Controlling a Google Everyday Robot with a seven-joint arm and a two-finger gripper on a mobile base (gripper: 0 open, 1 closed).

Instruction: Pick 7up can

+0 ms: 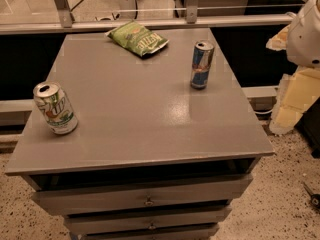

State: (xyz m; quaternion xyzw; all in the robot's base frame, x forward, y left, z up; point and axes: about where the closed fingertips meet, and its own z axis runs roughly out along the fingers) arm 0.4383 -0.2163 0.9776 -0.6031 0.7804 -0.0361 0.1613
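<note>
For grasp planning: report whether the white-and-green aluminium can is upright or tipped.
Upright: 7up can stands on the grey table, silver top up. Gripper in view at the right edge.

Item: short stout aluminium drink can, white and green body, silver top, i.e. the 7up can [56, 109].

Pose: upright, base flat on the grey table top [145, 114]. It looks to lean slightly toward the left, prob. a camera-angle effect.

Position: front-left area of the top, just inside the left edge and nearer the front edge than the back. It stands alone, nothing touching it.

Markings: green swirl graphics over white, with part of the logo facing the viewer; lettering too blurred to read. Lower band green.

Top: silver rim, with a dark patch at the mouth. Open or sealed: can't tell.

Gripper: in view at the right edge.
</note>
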